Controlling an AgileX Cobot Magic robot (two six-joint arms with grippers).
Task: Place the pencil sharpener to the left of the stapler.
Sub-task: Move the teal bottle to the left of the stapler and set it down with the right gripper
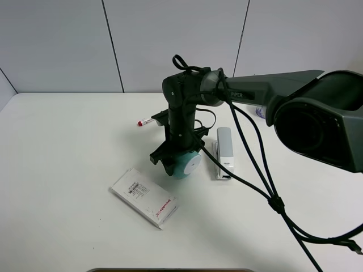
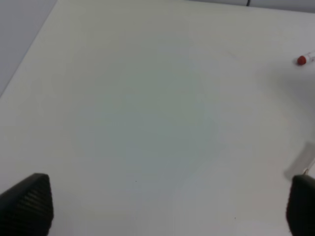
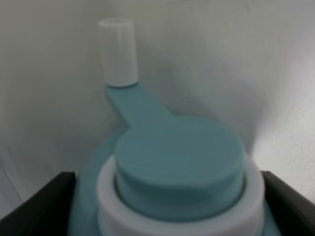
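The teal pencil sharpener (image 1: 187, 164) is just left of the slim grey and white stapler (image 1: 224, 153), its pale round face turned toward the stapler. My right gripper (image 1: 177, 158) reaches across the middle and is shut on it. In the right wrist view the sharpener (image 3: 179, 162) fills the space between the black fingers (image 3: 44, 201), with its white-tipped handle (image 3: 117, 51) pointing away; I cannot tell whether it rests on the table. My left gripper (image 2: 167, 206) is open over bare table, fingertips wide apart.
A flat white labelled box (image 1: 144, 197) lies in front of the sharpener to the left. A red-capped marker (image 1: 142, 122) pokes out behind the arm and shows as the marker (image 2: 301, 60) in the left wrist view. Black cables (image 1: 266, 187) trail across the right side.
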